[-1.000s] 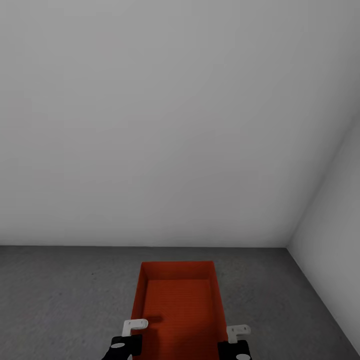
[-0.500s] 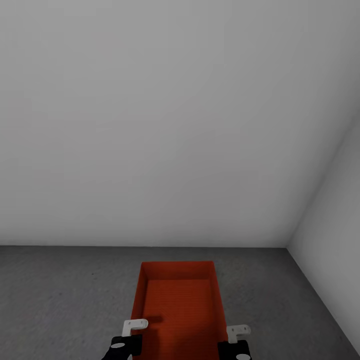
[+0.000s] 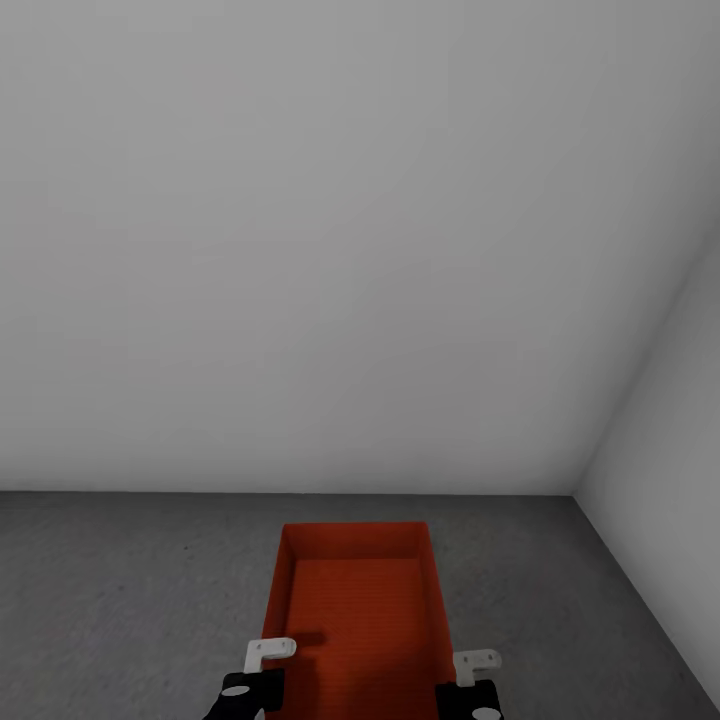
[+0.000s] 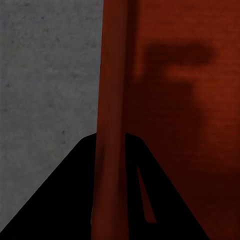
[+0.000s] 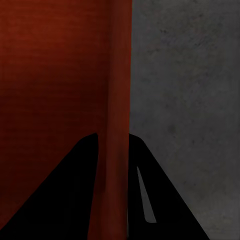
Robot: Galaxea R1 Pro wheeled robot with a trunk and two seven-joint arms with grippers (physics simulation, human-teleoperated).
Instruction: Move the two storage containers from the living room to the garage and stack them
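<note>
One orange-red storage container (image 3: 355,610) shows low in the head view, long side pointing away from me, over the dark grey concrete floor (image 3: 120,580). My left gripper (image 3: 262,665) grips its left wall and my right gripper (image 3: 470,675) its right wall, both near the closest end. In the left wrist view the container's wall (image 4: 112,100) runs between the dark fingers (image 4: 70,195). The right wrist view shows the opposite wall (image 5: 120,100) clamped the same way. I cannot tell whether the bin touches the floor. The second container is out of view.
A plain white wall (image 3: 300,250) stands straight ahead, a short way past the container's far end. A second white wall (image 3: 670,420) closes the right side, and the two meet in a corner. Grey concrete (image 5: 190,100) spreads to both sides of the bin.
</note>
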